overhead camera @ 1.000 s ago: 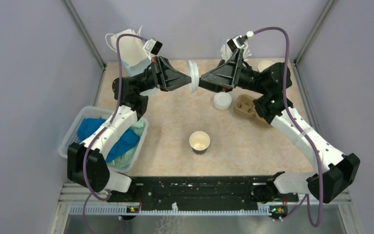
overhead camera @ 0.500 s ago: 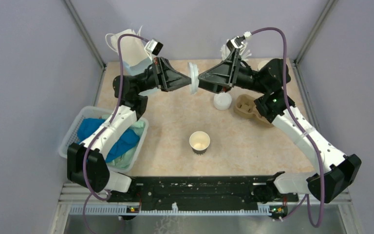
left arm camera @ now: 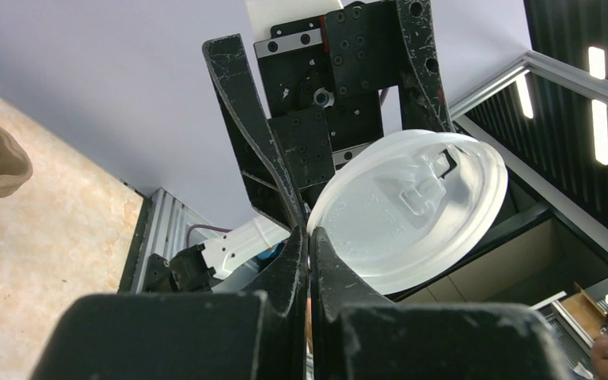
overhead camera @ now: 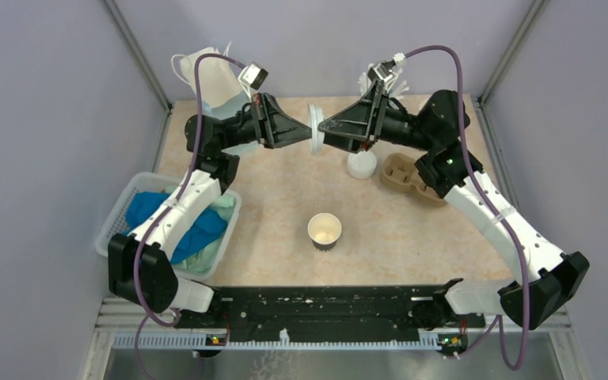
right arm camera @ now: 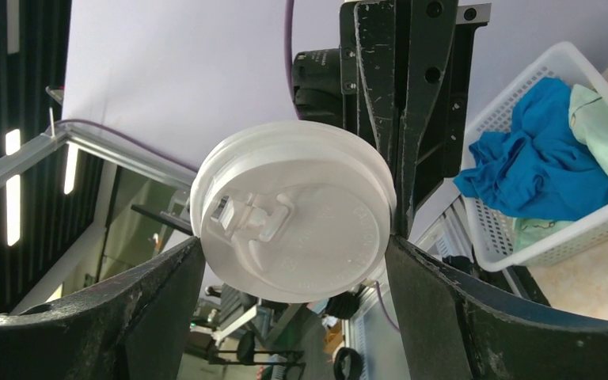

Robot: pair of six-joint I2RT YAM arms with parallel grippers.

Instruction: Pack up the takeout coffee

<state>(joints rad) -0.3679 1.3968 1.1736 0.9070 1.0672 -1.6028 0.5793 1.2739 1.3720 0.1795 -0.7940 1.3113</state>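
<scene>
Over the last second both arms have sunk slightly and the right jaws have edged a touch closer to the left jaws, while the dome lid [left arm camera: 412, 214] between them has hardly shifted. Nearest the arm bases, well short of the jaws and low beneath them, the coffee cup [overhead camera: 324, 230] stands upright and alone on the worktop [overhead camera: 277, 206]. Its mouth is open and lidless, with a dark wall under a pale rim. To the left of it, under the left arm [overhead camera: 194, 190], a white basket [right arm camera: 538, 247] holds a blue cloth [right arm camera: 538, 158] and a pale green cloth [right arm camera: 602, 127]. Farther on, just below and beside the right jaws, a round white lid [overhead camera: 362, 164] lies on the worktop next to a brown moulded cup carrier [overhead camera: 402, 174]. Above these the two sets of jaws meet tip to tip, off the worktop. The left jaws are closed almost completely, pinching the dome lid by its rim so that it stands on edge. The right jaws are spread wide, one finger on either side of the lid; whether they touch it cannot be told. Beyond the left jaws, against the far wall, stands a white paper bag [overhead camera: 210, 75].
</scene>
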